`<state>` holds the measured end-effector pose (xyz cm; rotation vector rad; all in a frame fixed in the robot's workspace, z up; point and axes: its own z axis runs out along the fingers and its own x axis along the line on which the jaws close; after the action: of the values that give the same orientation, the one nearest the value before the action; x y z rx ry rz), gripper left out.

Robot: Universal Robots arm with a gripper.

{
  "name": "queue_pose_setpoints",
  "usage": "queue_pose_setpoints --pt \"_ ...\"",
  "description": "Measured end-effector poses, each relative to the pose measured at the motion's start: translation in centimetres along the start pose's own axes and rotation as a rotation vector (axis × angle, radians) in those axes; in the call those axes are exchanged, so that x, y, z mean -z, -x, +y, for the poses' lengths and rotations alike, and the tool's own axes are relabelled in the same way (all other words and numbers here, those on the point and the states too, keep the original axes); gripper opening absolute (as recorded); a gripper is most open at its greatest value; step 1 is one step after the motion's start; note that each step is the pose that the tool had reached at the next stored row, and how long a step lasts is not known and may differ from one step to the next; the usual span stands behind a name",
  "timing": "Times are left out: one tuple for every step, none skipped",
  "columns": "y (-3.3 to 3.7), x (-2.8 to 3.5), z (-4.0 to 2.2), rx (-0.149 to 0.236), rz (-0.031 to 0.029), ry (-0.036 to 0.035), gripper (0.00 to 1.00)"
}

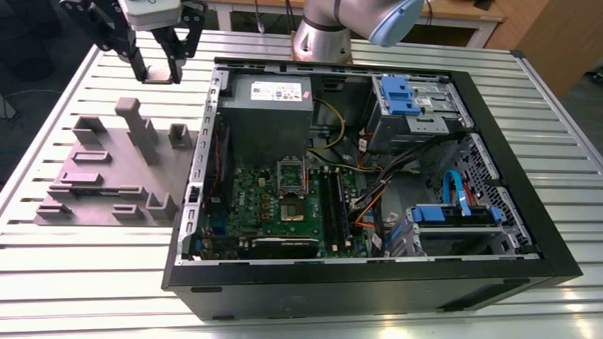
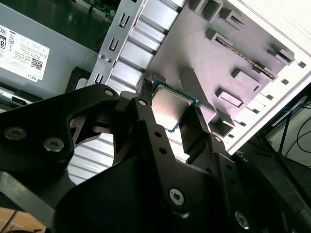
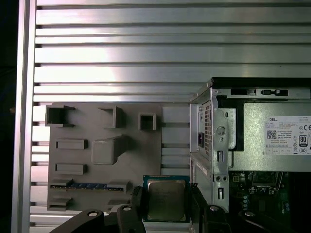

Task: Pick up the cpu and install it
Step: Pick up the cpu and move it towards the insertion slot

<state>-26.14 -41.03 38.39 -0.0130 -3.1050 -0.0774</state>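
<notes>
silvery square cpu (image 3: 165, 200) clamped between fingers (image 3: 195, 205)

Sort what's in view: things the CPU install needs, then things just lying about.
Job: small square silvery-grey cpu, clamped in the black gripper; green rectangular motherboard inside the black computer case.
Lying about: grey plastic fixture tray; silver power supply box; blue drive brackets.

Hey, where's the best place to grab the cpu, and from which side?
Take the cpu by two opposite thin edges, coming down onto its flat metal top: a thin square offers no other parallel faces. The gripper pinches it that way.
</notes>
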Motion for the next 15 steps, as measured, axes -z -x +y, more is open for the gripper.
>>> queue_pose_setpoints --pt "0.0 0.0 0.0 0.0 0.0 0.0 0.47" --pt "0.01 0.0 -0.02 0.0 0.0001 -0.0001 0.47" --pt "0.01 0.0 -0.06 0.0 0.0 0.0 0.47" --pt "0.01 0.01 -0.13 0.0 0.0 -0.0001 0.47" --pt "0.0 0.01 -0.23 0.0 0.0 0.0 0.47" --pt "0.01 0.01 -0.36 0.0 0.0 0.0 0.47" --pt "0.01 0.02 -0.49 0.0 0.0001 -0.0001 0.47" --pt "0.01 0.02 -0.54 0.0 -0.0001 0.0 0.47" --pt "0.01 0.02 -0.54 0.0 -0.0001 0.0 0.47" --pt "0.02 0.02 -0.54 0.0 0.0 0.0 0.47" --pt "0.05 0.02 -0.54 0.0 0.0 0.0 0.47" --pt "0.12 0.03 -0.54 0.0 0.0 0.0 0.47" --pt "0.21 0.03 -0.54 0.0 0.0 -0.0001 0.47" --pt "0.31 0.03 -0.54 0.0 0.0 -0.0001 0.47" --pt "0.42 0.03 -0.54 0.0 -0.0001 0.0 0.47"
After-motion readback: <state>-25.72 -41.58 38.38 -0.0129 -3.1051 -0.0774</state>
